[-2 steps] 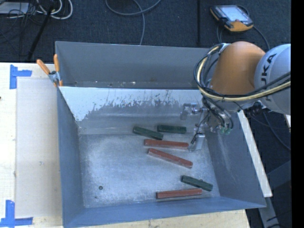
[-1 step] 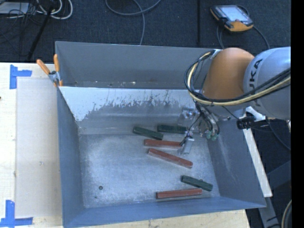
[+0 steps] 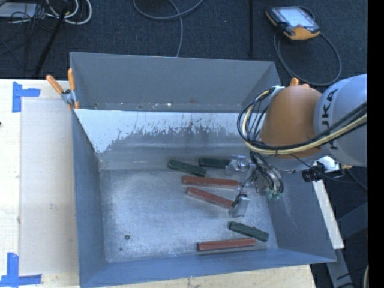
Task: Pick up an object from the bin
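Note:
My gripper [image 3: 240, 184] is low at the right of the bin floor, open, with one fingertip [image 3: 241, 204] nearer the front and the other by the back. Between the fingers lies the right end of a red-brown flat bar [image 3: 210, 182]. A second red-brown bar [image 3: 208, 196] lies just in front of it, slanted, its right end against the front fingertip. Two dark green bars [image 3: 186, 168] [image 3: 214, 162] lie just behind them, near the back wall.
Another dark green bar [image 3: 248, 231] and a third red-brown bar [image 3: 226, 245] lie near the front right corner. The arm with its orange cover and cables hangs over the bin's right wall.

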### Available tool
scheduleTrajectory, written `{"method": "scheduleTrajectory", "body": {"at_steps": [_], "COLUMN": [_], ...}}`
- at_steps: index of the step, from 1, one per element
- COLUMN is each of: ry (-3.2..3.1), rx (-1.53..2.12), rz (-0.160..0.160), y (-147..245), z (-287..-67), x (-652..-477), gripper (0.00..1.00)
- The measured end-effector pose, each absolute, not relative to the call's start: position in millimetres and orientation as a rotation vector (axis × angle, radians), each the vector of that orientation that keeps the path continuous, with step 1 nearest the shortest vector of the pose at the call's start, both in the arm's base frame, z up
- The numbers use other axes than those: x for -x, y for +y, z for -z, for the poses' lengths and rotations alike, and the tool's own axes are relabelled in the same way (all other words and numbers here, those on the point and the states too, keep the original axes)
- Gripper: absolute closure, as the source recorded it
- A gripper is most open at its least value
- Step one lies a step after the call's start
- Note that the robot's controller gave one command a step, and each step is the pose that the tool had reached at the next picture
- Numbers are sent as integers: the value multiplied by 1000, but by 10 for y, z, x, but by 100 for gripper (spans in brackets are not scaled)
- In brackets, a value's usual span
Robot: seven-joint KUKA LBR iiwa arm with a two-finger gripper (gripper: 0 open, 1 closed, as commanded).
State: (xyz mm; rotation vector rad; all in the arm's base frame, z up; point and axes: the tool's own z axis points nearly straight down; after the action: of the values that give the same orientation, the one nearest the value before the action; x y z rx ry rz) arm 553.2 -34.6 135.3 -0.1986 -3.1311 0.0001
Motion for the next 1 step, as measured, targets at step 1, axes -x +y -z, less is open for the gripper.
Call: {"method": "scheduleTrajectory", "body": {"at_steps": [1], "ry": [-3092], "rx": [573], "rz": [2], "y": [-291], "z": [-883], "x": [-5799], "gripper": [0]}}
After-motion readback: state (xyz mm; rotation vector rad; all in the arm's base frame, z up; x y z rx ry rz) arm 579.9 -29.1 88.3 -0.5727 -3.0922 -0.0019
